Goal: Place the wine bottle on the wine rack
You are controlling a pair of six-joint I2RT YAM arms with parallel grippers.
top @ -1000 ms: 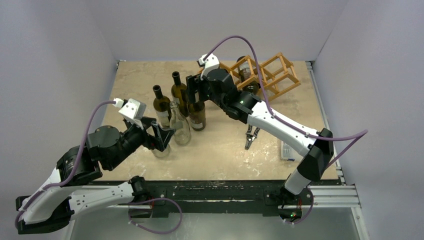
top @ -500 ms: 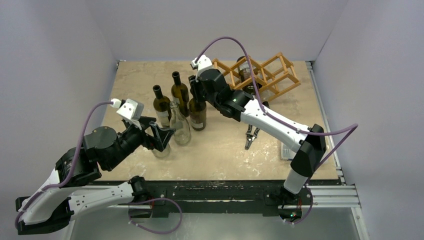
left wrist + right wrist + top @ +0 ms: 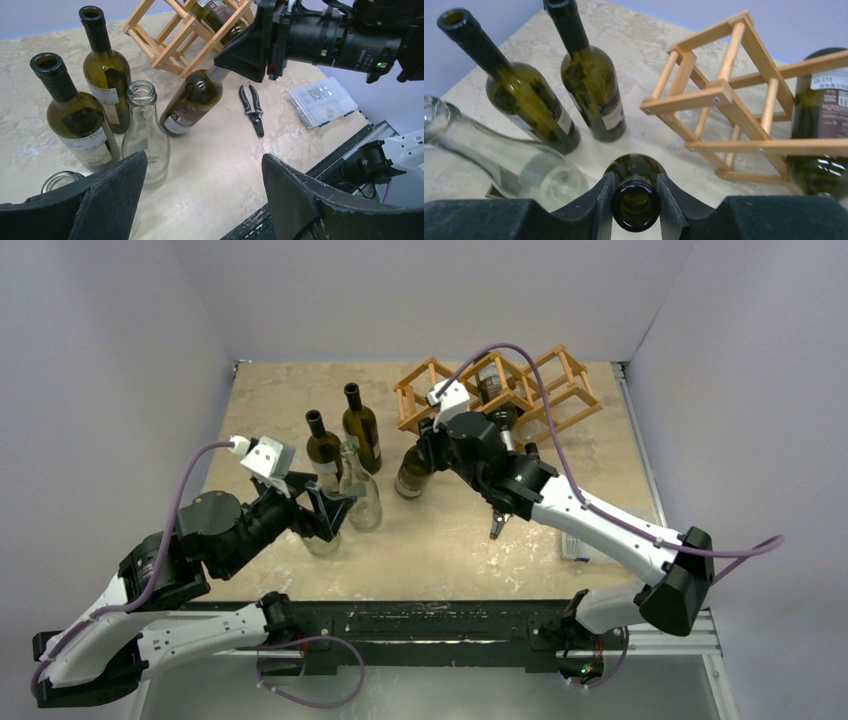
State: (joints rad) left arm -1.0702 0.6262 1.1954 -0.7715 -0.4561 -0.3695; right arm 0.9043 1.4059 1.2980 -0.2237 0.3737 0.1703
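One wine bottle (image 3: 192, 102) is clamped at the neck by the right gripper (image 3: 635, 202). Jaws are closed tight on the glass just under the lip, and the open mouth is seen between the black pads in the right wrist view. Glass is dark olive green, round-shouldered, with a dark label carrying a pale band low on the body. Bottle is held tilted, not upright: base is down at the tabletop (image 3: 450, 550) and the neck is raised and leaned back and to the right, so the long axis runs obliquely from the base up toward the wine rack (image 3: 704, 97). Whether the base edge is touching the tabletop cannot be told. Bottle is located just in front of the rack's left-hand cell, near the frame but outside it. Rack is a light wooden lattice set at the far right of the table, and a second bottle (image 3: 492, 380) is already lodged in its middle cell. Nearer green bottle (image 3: 323, 450), farther green bottle (image 3: 360, 430) and a clear glass bottle (image 3: 360, 495) are stood upright to the left, apart from the held one. Left gripper (image 3: 204, 157) is spread wide with nothing held, beside the clear glass bottle. Pliers (image 3: 497, 525) and a clear plastic box (image 3: 575, 540) are seen on the table to the right.
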